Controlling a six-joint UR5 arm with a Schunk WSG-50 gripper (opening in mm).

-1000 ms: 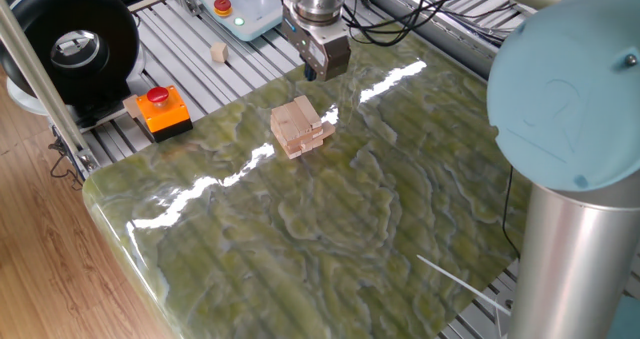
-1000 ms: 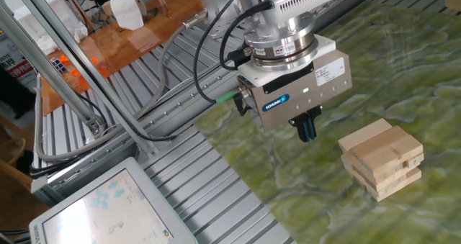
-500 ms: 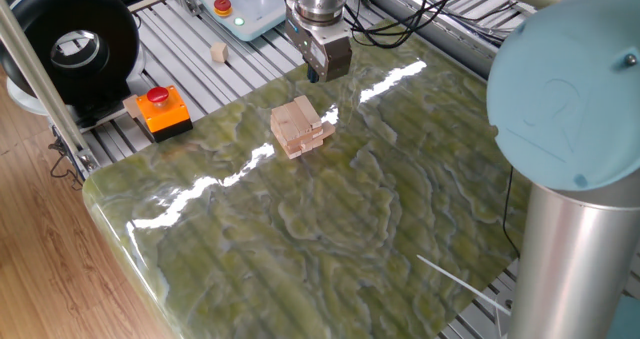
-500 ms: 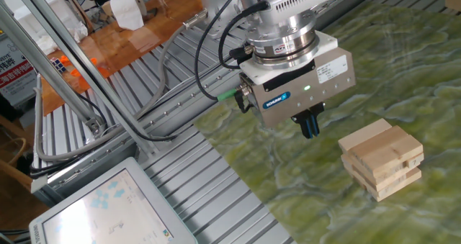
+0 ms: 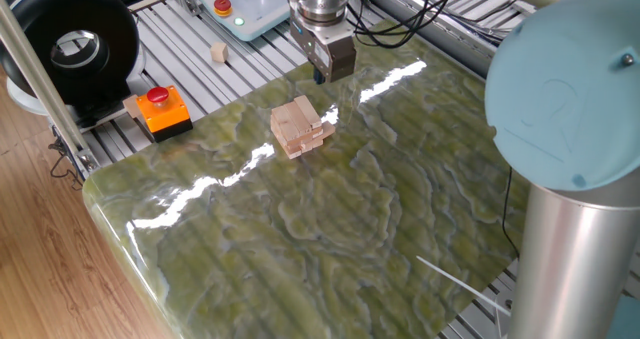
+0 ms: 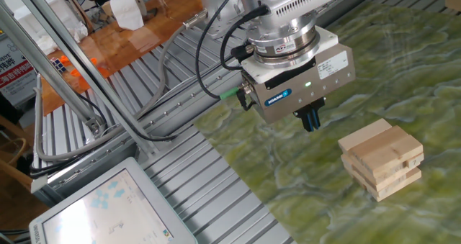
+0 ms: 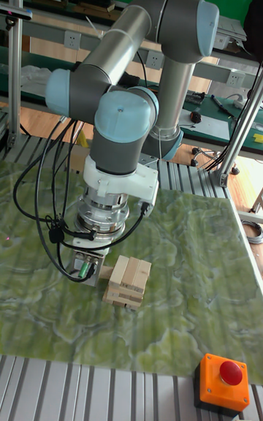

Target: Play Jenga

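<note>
The Jenga stack (image 5: pixel 300 126) is a low pile of pale wooden bars in crosswise layers on the green marbled table (image 5: pixel 330 239). It also shows in the other fixed view (image 6: pixel 382 159) and the tall view (image 7: pixel 126 281). My gripper (image 5: pixel 320 76) hangs a little above the table near its far edge, behind the stack and apart from it. Its dark fingertips (image 6: pixel 311 120) are pressed together with nothing between them. In the tall view the gripper body (image 7: pixel 91 264) sits just left of the stack, and its fingertips are hidden.
An orange box with a red stop button (image 5: pixel 160 110) stands off the table's left corner. A small wooden cube (image 5: pixel 218 51) lies on the metal rails. A black round device (image 5: pixel 70 44), a tablet (image 6: pixel 108 208) and the arm's base (image 5: pixel 570 129) surround the table.
The gripper has drifted a little to the right along the table's far edge, still shut. The stack has not moved.
</note>
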